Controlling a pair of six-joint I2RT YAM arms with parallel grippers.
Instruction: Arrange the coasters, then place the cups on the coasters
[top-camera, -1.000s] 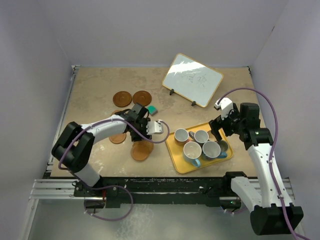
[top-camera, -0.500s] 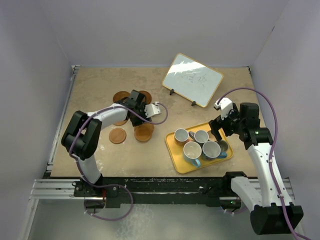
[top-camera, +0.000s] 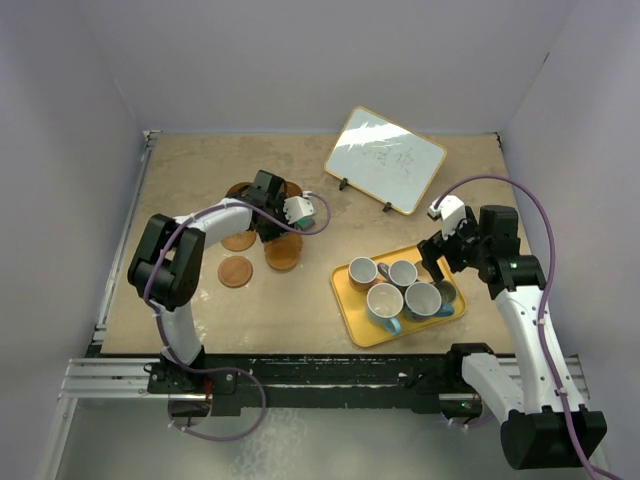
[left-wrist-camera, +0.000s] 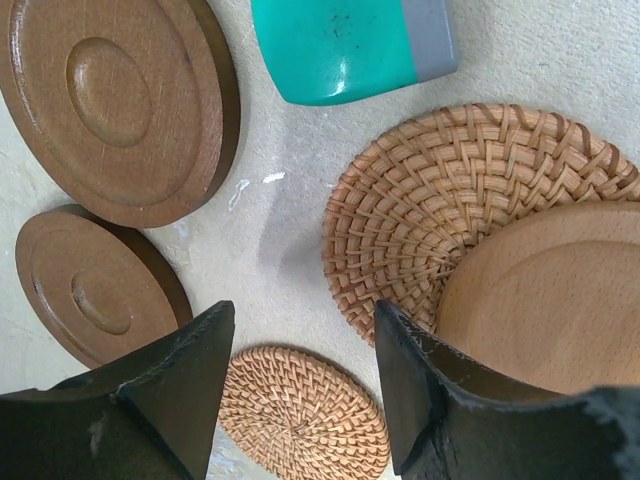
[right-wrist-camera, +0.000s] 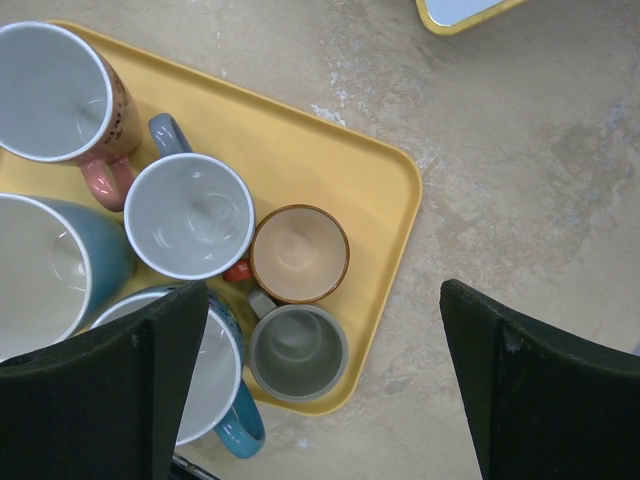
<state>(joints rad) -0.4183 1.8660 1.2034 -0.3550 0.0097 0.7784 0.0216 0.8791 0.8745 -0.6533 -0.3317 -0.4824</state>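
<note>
Both halves of the task look unfinished. On the worktop (top-camera: 200, 160) no coaster stands alone with a cup on it. The yellow tray (right-wrist-camera: 370, 170) holds all six cups (right-wrist-camera: 190, 215), packed rim to rim at its near side, none lifted out. The right end effector (right-wrist-camera: 322, 290) hangs over that tray with its fingers spread wide and nothing between them.

The coasters (top-camera: 236, 271) lie bunched at the left-centre of the worktop, well apart from the tray. Five show in the left wrist view: two dark wooden discs (left-wrist-camera: 110, 100) side by side, a large woven coaster (left-wrist-camera: 420, 210) with a pale wooden coaster (left-wrist-camera: 550, 300) lapping over its edge, and a small woven coaster (left-wrist-camera: 300, 415) nearer. The left end effector (left-wrist-camera: 300, 330) hovers over them, fingers part-way apart, clamping nothing visible. A teal block (left-wrist-camera: 340, 45) sits just beside the large woven coaster. Spreading the coasters out comes first, by this reading; every cup placement remains.
</note>
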